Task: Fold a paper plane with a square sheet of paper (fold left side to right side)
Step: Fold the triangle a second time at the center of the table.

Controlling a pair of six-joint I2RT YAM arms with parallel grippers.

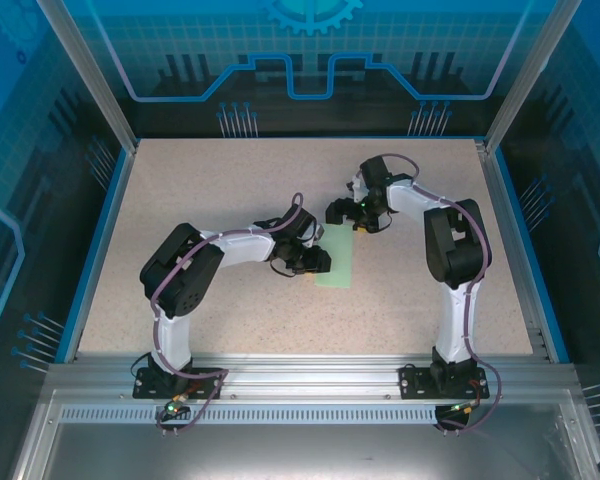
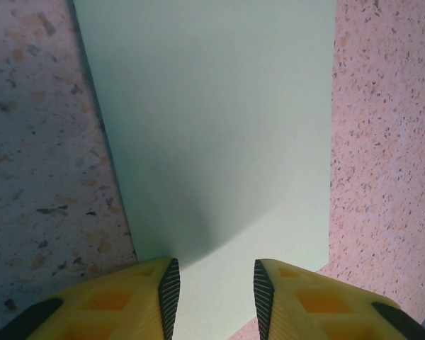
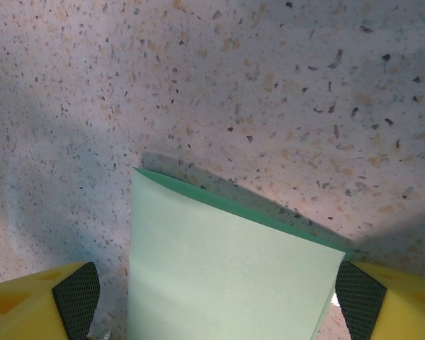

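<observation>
The paper (image 1: 338, 258) lies near the middle of the table (image 1: 230, 200), a pale green upright rectangle in the top view, with an arm at each side. The left gripper (image 1: 315, 262) sits at the paper's lower left edge. In the left wrist view its jaws stand partly apart, and the sheet runs flat from the gap between the fingers (image 2: 168, 294) out across the table. Nothing is pinched between them, though the tips may be pressing on the sheet; the view does not settle that. The right gripper (image 1: 355, 222) is at the paper's top edge. In the right wrist view its jaws are spread wide, the paper (image 3: 227, 262) nearly filling the space between the pads (image 3: 76, 297). A darker green lower layer shows along the sheet's far edge there, which is slightly lifted. The right pad sits just beside the paper's corner.
</observation>
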